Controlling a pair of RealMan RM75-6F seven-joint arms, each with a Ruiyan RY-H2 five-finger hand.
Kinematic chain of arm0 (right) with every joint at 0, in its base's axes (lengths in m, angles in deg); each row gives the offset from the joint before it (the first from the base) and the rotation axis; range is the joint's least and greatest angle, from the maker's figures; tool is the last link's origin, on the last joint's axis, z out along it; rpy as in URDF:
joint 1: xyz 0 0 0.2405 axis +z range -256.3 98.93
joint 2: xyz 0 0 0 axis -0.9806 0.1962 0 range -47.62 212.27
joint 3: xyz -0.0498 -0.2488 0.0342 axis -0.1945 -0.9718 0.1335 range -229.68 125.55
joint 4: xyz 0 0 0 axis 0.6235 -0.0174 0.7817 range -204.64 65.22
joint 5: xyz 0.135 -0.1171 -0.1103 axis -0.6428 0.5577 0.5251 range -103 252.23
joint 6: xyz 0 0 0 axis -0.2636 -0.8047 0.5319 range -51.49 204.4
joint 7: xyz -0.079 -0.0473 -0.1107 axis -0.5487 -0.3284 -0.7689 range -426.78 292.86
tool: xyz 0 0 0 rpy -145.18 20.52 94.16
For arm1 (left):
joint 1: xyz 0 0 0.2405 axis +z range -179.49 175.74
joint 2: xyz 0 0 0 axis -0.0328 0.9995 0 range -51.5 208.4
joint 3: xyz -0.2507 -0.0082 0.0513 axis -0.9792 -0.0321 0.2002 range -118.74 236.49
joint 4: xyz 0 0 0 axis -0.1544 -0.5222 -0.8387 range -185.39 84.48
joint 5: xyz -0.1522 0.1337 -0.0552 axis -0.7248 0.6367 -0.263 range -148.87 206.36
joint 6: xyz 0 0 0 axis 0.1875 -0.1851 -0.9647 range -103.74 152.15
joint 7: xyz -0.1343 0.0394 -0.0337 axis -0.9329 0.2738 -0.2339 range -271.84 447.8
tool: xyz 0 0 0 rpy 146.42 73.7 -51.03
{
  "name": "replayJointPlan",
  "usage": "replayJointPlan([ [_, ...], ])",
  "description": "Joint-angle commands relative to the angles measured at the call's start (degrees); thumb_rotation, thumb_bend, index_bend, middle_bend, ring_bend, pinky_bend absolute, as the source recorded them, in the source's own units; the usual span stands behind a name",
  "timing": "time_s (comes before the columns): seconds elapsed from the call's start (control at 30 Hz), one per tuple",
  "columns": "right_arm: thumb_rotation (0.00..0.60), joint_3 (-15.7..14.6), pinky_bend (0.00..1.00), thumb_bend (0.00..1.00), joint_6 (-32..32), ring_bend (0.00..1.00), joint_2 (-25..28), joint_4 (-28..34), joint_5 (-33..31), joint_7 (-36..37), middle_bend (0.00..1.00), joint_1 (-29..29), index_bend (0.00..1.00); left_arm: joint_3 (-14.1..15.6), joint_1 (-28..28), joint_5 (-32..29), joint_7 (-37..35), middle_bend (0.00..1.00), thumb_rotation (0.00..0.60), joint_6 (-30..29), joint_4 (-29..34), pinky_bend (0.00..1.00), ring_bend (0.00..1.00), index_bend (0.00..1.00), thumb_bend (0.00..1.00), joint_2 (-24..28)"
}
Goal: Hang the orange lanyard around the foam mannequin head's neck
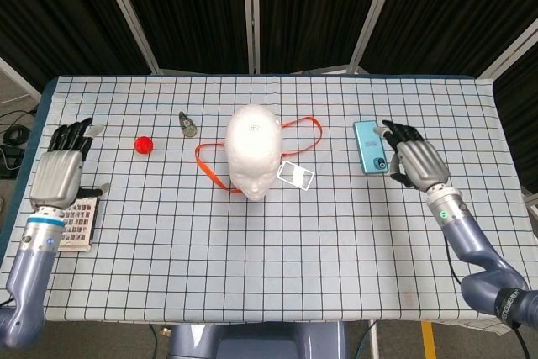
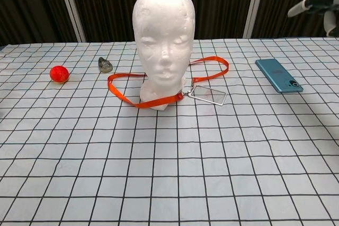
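The white foam mannequin head (image 1: 253, 147) (image 2: 162, 35) stands upright at the table's middle. An orange lanyard (image 1: 212, 167) (image 2: 127, 93) lies looped around its base on the cloth, with a clear badge holder (image 1: 296, 175) (image 2: 208, 95) at the front right. My left hand (image 1: 60, 171) hovers open, fingers spread, near the table's left edge, far from the head. My right hand (image 1: 418, 164) is open at the right, just beside the phone; only its fingertips (image 2: 301, 7) show at the chest view's right edge. Neither hand holds anything.
A teal phone (image 1: 370, 147) (image 2: 278, 75) lies right of the head. A red ball (image 1: 145, 144) (image 2: 59, 73) and a small grey metal piece (image 1: 187, 124) (image 2: 105, 65) sit to the left. A printed card (image 1: 74, 224) lies under my left hand. Black curtains stand behind.
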Motion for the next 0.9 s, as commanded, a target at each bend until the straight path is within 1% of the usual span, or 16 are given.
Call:
replayJointPlan([
  [0.03,0.6,-3.2,0.01,0.98,0.2,0.0,-2.4,-0.5,5.4,1.7,0.06,-1.0,0.18,3.2,4.2,2.0,3.9,0.0,0.6,-5.6,3.9,0.0,0.0,0.0,0.0,1.4],
  [0.17,0.6,-5.0,0.06,0.99,0.8,0.01,-7.3,-3.4,10.2,1.8,0.08,0.1,0.18,4.6,6.9,2.9,5.5,0.0,0.6,-8.0,6.6,0.0,0.0,0.0,0.0,2.2],
  [0.23,0.6,-5.1,0.09,0.99,1.3,0.01,-9.8,-4.7,10.8,1.3,0.07,0.8,0.17,4.6,7.4,3.6,5.9,0.0,0.6,-8.7,7.0,0.0,0.0,0.0,0.0,2.6],
  [0.3,0.6,-5.1,0.09,0.99,1.7,0.01,-12.5,-6.3,11.2,0.5,0.05,1.6,0.14,4.6,7.9,4.0,5.8,0.0,0.6,-9.0,7.2,0.0,0.0,0.0,0.0,2.6],
  [0.4,0.6,-4.7,0.09,1.0,2.9,0.01,-16.4,-8.6,10.9,-0.8,0.04,3.0,0.11,4.4,8.1,4.0,5.4,0.0,0.6,-8.3,6.8,0.0,0.0,0.0,0.0,2.7],
  [0.63,0.6,-2.9,0.09,1.0,6.0,0.02,-23.5,-13.2,7.6,-4.5,0.06,6.2,0.12,3.5,8.1,3.3,4.0,0.0,0.6,-6.2,5.7,0.0,0.0,0.0,0.0,2.7],
  [0.77,0.6,-2.6,0.09,1.0,6.4,0.03,-26.7,-16.2,6.6,-6.3,0.07,7.1,0.13,3.0,7.9,2.8,2.9,0.0,0.6,-4.2,4.7,0.0,0.0,0.0,0.0,2.7],
  [0.9,0.6,-2.7,0.09,1.0,7.4,0.04,-28.5,-18.4,5.9,-6.5,0.09,7.6,0.15,2.5,7.9,2.6,2.4,0.0,0.6,-3.4,4.1,0.0,0.0,0.0,0.0,2.7],
])
